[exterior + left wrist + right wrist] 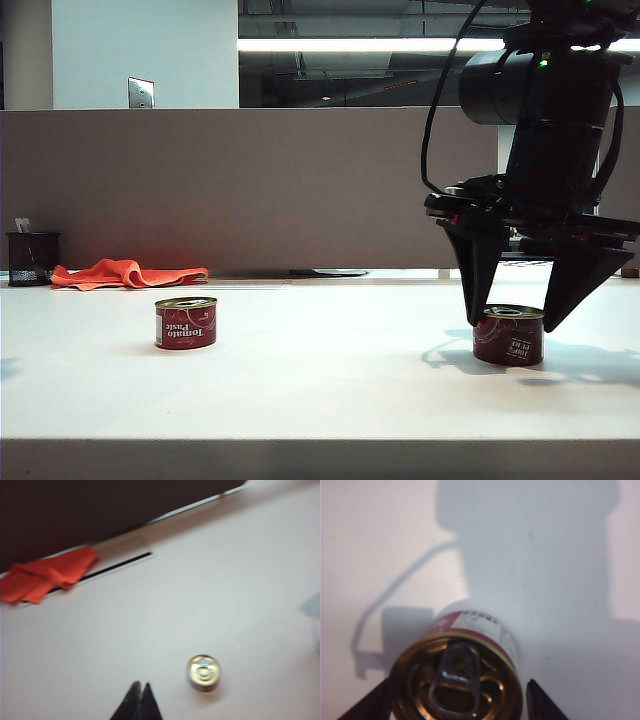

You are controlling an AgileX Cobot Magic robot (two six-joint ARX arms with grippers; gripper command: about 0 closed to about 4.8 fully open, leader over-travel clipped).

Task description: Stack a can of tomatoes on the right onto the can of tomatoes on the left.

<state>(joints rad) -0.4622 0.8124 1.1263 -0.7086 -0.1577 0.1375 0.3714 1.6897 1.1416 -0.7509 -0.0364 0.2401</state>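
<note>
The right gripper (515,320) straddles the right tomato can (508,336), its jaws wide with a finger on either side of the can's wall and a gap showing at one side, so nothing is clamped yet. This squat steel can looks rigid and fairly heavy for its size, with a smooth, possibly slippery label; gripping mid-wall below the rim seems safest. The left tomato can (185,322) stands well apart from these jaws. The left gripper (138,695) hovers high up, well away from that can, fingertips pressed together, holding nothing
</note>
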